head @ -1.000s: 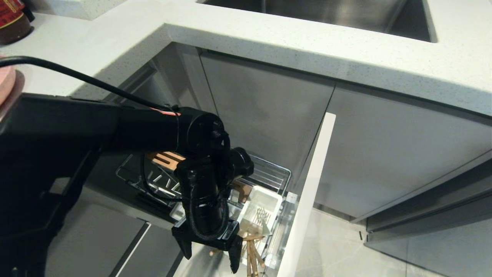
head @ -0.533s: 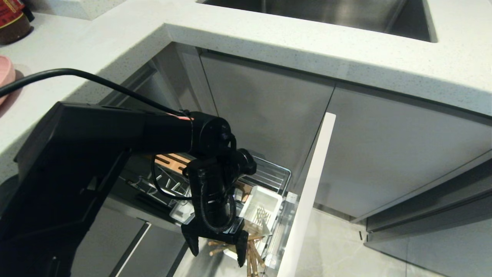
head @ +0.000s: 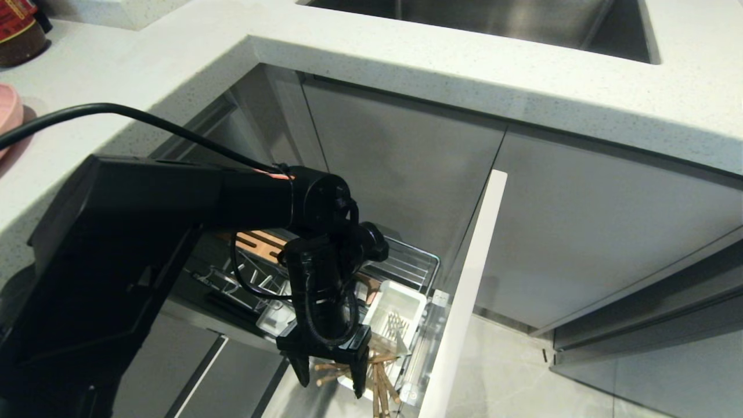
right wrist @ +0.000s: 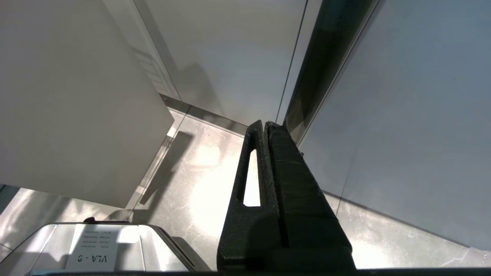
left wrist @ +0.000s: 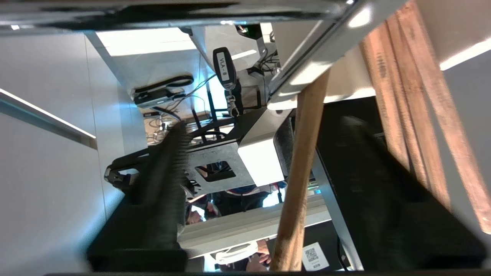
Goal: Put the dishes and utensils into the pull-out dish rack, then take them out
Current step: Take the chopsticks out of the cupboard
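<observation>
The pull-out dish rack [head: 406, 261] stands drawn out below the counter, its pale door front [head: 464, 302] to the right. In it are a tan wooden strip [head: 258, 241] and a white cutlery cup [head: 400, 305] holding silver fork tines [head: 395, 325]. Wooden chopsticks [head: 380, 389] lean at the cup's near end. My left gripper [head: 331, 380] hangs open over them, pointing down. In the left wrist view one chopstick [left wrist: 303, 161] runs between the fingers of the left gripper [left wrist: 264, 124], nearer one finger [left wrist: 368, 184], with others [left wrist: 414, 115] outside. My right gripper [right wrist: 264, 126] is shut and empty.
The speckled countertop [head: 406, 64] overhangs the rack, with a steel sink [head: 493, 17] behind. A brown jar [head: 20, 35] and a pink dish edge [head: 7, 116] sit at the counter's far left. Grey cabinet doors [head: 580, 232] close off the right. A person's hand [left wrist: 264, 257] shows far off in the left wrist view.
My left gripper has sunk a little and shifted right toward the chopsticks, and its fingers have drawn closer together. The right arm has not moved.
</observation>
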{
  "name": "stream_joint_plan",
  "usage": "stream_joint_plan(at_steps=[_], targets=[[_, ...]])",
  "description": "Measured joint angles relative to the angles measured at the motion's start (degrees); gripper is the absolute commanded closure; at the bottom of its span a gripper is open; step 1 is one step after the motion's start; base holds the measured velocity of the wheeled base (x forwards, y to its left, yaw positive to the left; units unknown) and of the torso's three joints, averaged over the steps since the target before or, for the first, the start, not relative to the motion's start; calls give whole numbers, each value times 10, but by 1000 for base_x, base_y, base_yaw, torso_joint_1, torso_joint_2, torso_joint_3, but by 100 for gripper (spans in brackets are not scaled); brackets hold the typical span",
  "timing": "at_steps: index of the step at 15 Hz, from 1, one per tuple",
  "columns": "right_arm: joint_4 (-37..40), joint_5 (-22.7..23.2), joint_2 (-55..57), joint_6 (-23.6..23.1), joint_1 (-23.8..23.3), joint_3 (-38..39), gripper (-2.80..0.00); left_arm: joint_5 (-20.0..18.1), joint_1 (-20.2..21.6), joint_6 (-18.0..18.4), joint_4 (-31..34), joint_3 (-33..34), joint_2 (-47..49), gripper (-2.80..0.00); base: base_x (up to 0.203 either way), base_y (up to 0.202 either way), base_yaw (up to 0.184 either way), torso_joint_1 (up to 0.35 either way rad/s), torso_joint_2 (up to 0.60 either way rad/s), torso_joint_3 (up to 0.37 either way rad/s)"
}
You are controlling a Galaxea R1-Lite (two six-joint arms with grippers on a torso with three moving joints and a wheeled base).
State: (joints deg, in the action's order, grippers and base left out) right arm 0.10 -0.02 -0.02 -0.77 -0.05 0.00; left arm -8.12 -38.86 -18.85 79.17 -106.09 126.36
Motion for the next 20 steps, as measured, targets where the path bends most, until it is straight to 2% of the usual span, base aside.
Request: stream_joint_plan(at_steps=[3, 7, 14, 20], targets=[[0, 0, 0, 0, 0, 0, 0, -8, -1, -2, 0, -6, 0, 0, 0, 0, 0, 0, 0, 0], [0, 0, 0, 0, 0, 0, 0, -18, -7, -30, -6, -21, -2, 0, 0, 0, 0, 0, 0, 0], [0, 0, 0, 0, 0, 0, 0, -16, -20, -30, 20, -19, -13, 0, 0, 0, 0, 0, 0, 0], [0, 0, 0, 0, 0, 0, 0, -9, -37, -28, 48, -4, -86, 0, 0, 0, 0, 0, 0, 0]])
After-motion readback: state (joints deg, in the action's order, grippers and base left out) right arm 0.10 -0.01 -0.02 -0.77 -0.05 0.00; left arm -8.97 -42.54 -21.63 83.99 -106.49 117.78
